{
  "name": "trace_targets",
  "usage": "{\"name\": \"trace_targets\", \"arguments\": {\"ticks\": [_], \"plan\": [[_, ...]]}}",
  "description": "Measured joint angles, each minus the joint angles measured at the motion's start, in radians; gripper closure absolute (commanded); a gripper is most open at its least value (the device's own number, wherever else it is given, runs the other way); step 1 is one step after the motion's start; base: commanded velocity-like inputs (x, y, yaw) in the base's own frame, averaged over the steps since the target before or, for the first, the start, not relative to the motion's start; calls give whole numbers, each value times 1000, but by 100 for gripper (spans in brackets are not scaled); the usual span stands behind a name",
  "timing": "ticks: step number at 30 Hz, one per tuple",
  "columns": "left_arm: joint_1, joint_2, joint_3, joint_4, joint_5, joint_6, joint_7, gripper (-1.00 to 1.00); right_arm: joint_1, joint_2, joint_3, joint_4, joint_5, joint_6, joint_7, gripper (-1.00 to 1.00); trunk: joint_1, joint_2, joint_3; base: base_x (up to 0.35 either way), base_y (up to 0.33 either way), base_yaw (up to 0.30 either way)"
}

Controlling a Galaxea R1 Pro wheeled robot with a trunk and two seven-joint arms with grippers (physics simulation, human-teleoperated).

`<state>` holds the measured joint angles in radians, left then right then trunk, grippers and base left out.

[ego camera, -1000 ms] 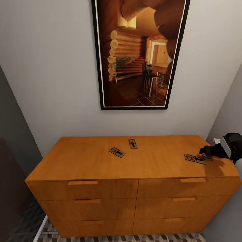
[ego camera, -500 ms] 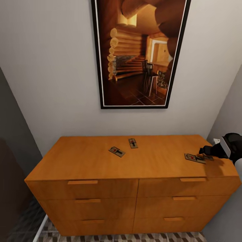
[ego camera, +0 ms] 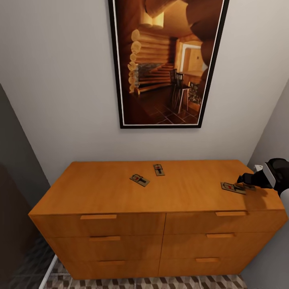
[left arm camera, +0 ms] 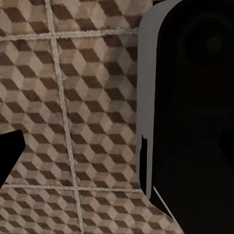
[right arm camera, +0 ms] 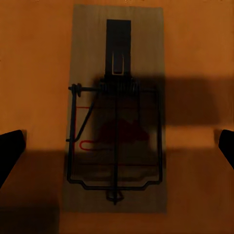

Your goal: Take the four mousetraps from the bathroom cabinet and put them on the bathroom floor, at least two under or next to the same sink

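Four mousetraps (ego camera: 139, 180) lay on the cabinet (ego camera: 100, 188) top, one near its right edge beneath my right gripper (ego camera: 244, 184), fingers spread wide either side.

Pale grey rear wall (ego camera: 60, 100) carrying a tall black-framed picture (ego camera: 166, 64) of a log-cabin interior with stairs, a chair and a lit doorway. A darker grey wall (ego camera: 16, 160) closes the left side; a lighter grey wall (ego camera: 277, 136) angles in at the right, forming a narrow alcove. Along the lower edge, floor tiles (ego camera: 132, 283) printed with a brown, beige and white cube pattern; pale grout lines show in the left wrist view (left arm camera: 63, 117). A white strip (ego camera: 49, 273) runs along the left wall's base.
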<state>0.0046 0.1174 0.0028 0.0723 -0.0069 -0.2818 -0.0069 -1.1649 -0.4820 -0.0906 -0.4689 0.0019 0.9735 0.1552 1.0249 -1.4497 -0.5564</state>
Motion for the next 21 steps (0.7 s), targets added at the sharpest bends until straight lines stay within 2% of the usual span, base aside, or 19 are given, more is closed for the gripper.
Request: {"name": "trace_targets", "arguments": {"ticks": [21], "plan": [[0,1,0,1,0,-1,0,-100,0,0,0,-1,1,0,1,-100,0,0,0,0,0,0]]}}
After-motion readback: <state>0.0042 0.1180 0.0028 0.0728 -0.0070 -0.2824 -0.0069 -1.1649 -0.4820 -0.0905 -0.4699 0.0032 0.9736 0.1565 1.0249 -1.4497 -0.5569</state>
